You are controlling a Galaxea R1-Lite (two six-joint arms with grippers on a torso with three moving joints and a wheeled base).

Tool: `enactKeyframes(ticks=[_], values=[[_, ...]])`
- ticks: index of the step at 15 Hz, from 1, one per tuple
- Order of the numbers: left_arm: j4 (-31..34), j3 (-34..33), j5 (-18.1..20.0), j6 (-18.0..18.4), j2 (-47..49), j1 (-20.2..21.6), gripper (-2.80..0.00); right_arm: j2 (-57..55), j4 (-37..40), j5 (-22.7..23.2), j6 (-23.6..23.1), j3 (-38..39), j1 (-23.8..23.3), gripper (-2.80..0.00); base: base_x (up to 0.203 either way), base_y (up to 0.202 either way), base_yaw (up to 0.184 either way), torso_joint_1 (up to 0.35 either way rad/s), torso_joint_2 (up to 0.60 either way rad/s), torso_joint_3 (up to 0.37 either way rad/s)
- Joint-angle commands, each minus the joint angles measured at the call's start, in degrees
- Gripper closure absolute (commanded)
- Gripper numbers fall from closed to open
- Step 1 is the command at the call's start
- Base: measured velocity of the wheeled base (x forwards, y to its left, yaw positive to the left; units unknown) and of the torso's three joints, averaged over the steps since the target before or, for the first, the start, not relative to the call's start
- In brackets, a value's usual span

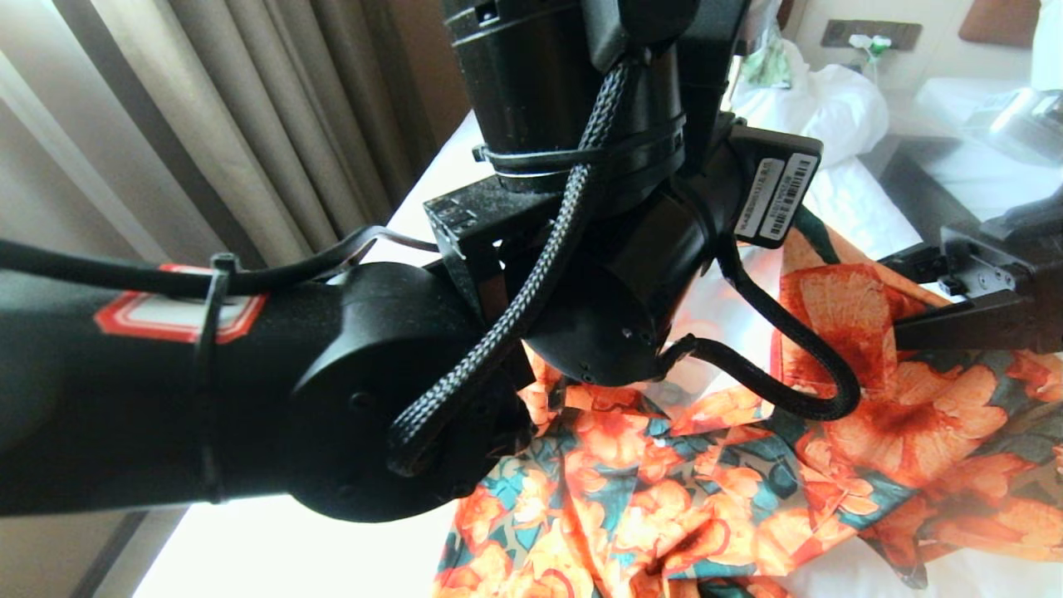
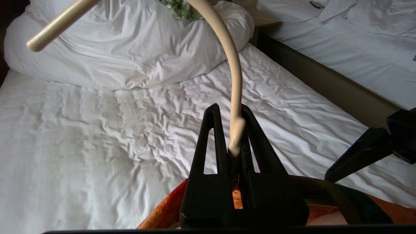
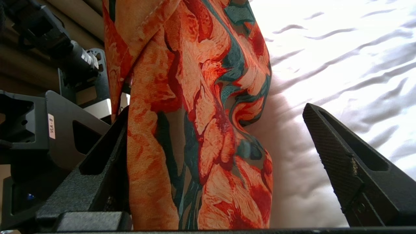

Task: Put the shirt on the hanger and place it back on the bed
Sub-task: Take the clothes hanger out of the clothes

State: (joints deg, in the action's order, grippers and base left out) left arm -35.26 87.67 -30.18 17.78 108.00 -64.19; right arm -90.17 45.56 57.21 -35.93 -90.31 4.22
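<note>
The orange-flowered shirt (image 1: 681, 473) hangs crumpled, its lower part resting on the white sheet of the bed (image 1: 274, 548). My left gripper (image 2: 231, 112) is shut on the neck of the cream hanger (image 2: 236, 81), just under its curved hook; orange cloth (image 2: 162, 213) shows below the fingers. The left arm fills much of the head view and hides the hanger there. My right gripper (image 3: 216, 108) stands open, with a fold of the shirt (image 3: 195, 130) hanging between its fingers against one finger (image 3: 104, 156); the other finger (image 3: 341, 152) is apart from the cloth. In the head view it comes in from the right (image 1: 955, 324).
A bunched white duvet (image 2: 113, 48) lies at the head of the bed with a green-and-white garment (image 2: 182, 8) on it. Beige curtains (image 1: 249, 124) hang along the left. A second white bed (image 2: 341, 39) stands to the right across a narrow gap.
</note>
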Motion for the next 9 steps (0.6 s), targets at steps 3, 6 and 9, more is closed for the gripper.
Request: enactKeyframes(ticks=[3, 6, 9], values=[[-0.2, -0.3, -0.4, 0.6, 0.7, 1.0, 0.0, 3.1, 0.7, 0.4, -0.5, 2.1, -1.5, -2.8, 0.0, 0.0, 0.0, 0.0, 0.0, 0.0], [-0.5, -0.7, -1.3, 0.6, 0.7, 1.2, 0.0, 3.8, 0.6, 3.0, -0.5, 3.0, -2.7, -2.8, 0.0, 0.0, 0.0, 0.0, 0.0, 0.0], [-0.7, -1.0, -1.4, 0.5, 0.7, 1.6, 0.0, 4.4, 0.6, 4.4, -0.5, 4.1, -3.1, -2.8, 0.0, 0.0, 0.0, 0.0, 0.0, 0.0]])
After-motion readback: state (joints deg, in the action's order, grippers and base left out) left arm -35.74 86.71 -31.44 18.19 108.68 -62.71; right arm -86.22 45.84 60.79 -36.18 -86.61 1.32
